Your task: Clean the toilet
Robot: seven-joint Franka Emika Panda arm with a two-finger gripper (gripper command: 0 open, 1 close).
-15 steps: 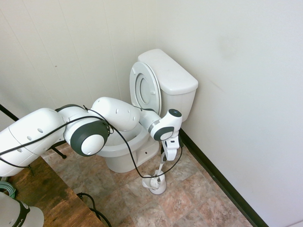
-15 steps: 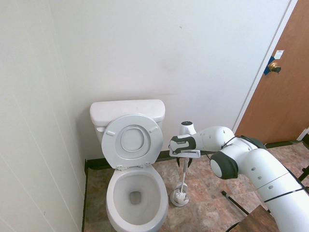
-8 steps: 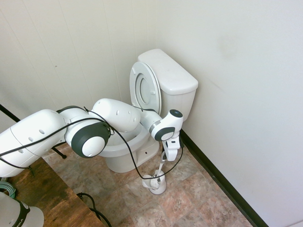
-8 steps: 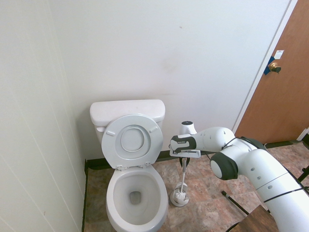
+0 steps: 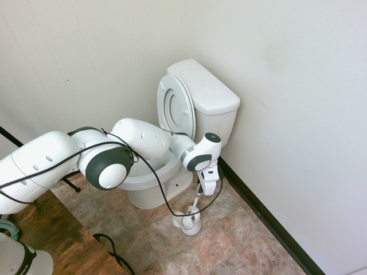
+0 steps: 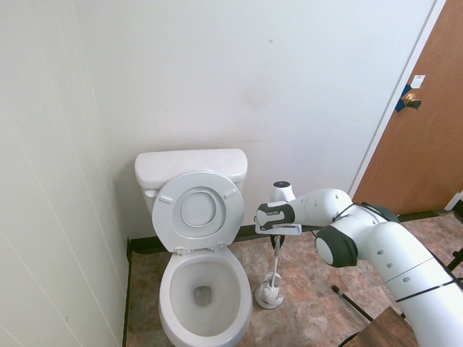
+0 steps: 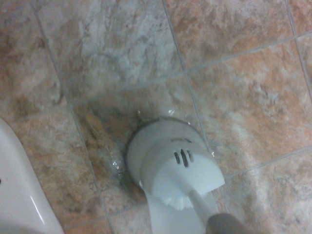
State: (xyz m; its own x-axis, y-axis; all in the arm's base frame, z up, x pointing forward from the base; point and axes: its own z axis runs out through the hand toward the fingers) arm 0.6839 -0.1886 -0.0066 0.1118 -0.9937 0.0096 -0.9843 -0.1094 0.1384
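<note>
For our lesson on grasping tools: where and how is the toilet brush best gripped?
By the top of the handle, coming from above with a finger on either side, as the gripper does now. The handle is slim and stands nearly upright, its lower end in the holder.

In the second exterior view, the toilet (image 6: pixel 205 296) is seen with its bowl at six o'clock and its tank (image 6: pixel 191 165) at twelve o'clock, the seat and lid (image 6: pixel 198 211) being raised against the tank, while the brush holder (image 6: pixel 270 293) is stood on the floor (image 6: pixel 307 311) just beside the bowl, at three o'clock from it. The brush (image 6: pixel 275 264) is seated in the holder, its handle being directed toward twelve o'clock; the wall (image 6: pixel 253 87) is located behind the tank, and the door (image 6: pixel 414 152) is placed well apart from the toilet, at two o'clock.
</note>
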